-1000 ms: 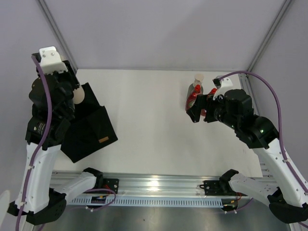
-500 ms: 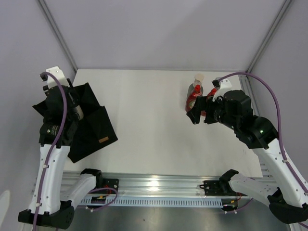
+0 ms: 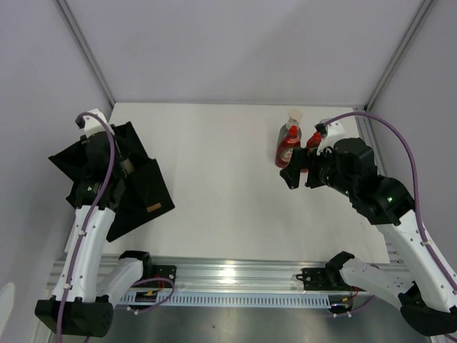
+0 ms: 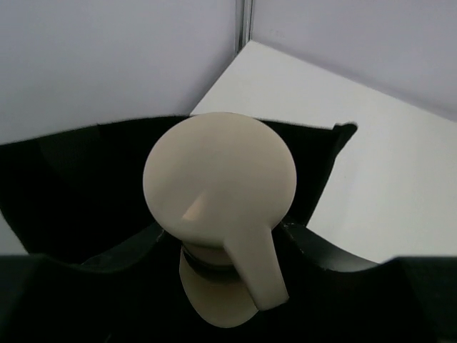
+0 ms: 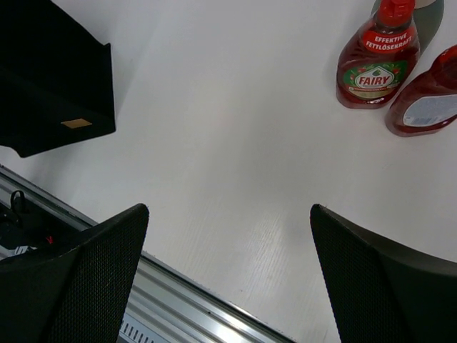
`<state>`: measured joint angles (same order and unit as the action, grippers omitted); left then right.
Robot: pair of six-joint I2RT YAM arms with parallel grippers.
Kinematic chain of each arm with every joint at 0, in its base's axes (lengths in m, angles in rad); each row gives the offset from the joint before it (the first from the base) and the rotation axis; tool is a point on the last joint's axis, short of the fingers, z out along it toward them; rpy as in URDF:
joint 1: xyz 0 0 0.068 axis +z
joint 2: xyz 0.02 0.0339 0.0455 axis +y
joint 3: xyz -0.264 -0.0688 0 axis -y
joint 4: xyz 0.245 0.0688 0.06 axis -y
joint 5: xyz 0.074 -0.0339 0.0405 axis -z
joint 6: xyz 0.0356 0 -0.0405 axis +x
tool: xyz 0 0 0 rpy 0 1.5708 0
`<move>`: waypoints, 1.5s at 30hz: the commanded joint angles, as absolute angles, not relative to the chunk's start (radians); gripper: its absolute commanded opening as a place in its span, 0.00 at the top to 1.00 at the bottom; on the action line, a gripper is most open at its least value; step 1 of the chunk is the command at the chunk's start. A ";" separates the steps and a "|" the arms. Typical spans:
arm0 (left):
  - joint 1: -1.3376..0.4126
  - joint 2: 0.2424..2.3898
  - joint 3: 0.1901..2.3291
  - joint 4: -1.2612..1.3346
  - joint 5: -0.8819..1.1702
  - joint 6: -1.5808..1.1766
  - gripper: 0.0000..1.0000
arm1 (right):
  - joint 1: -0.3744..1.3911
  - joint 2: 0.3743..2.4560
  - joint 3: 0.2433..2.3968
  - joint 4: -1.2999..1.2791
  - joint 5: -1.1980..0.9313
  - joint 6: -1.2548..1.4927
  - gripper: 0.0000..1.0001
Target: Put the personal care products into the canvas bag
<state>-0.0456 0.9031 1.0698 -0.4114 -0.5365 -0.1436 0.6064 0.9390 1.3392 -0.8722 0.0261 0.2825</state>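
My left gripper (image 3: 118, 167) is shut on the beige bottle, whose cream pump cap (image 4: 219, 179) fills the left wrist view. The bottle hangs over the open mouth of the black canvas bag (image 3: 132, 196), whose dark fabric (image 4: 78, 186) surrounds it. The bag's tan label (image 3: 152, 208) faces the table's middle. A red bottle with a red top (image 3: 288, 141) stands at the back right, and it reads "Fairy" in the right wrist view (image 5: 377, 68). A second red bottle (image 5: 424, 104) stands next to it. My right gripper (image 3: 300, 172) is open and empty, just in front of them. A grey bottle shows behind the Fairy bottle.
The white table (image 3: 228, 186) runs between the bag and the red bottles. A metal rail (image 3: 228, 275) lines the near edge. Grey walls close in behind and on both sides. The bag also shows in the right wrist view (image 5: 57, 93).
My left arm has swung down and toward the near side, bringing the beige bottle lower over the bag. My right gripper has barely moved.
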 commanded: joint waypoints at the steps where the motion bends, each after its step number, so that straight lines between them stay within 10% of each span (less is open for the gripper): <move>1: -0.026 0.871 1.029 -0.244 -0.515 -0.212 1.00 | 0.600 0.940 1.345 -0.876 0.035 0.249 0.00; 23: -0.018 0.902 0.802 -0.256 -0.519 -0.270 0.99 | 0.583 0.979 1.333 -0.845 0.028 0.250 0.01; 34: -0.018 0.939 0.798 -0.282 -0.492 -0.267 0.45 | 0.581 0.988 1.333 -0.831 0.023 0.276 0.00; 45: -0.018 0.923 0.844 -0.325 -0.472 -0.262 0.32 | 0.578 0.985 1.339 -0.824 0.021 0.307 0.01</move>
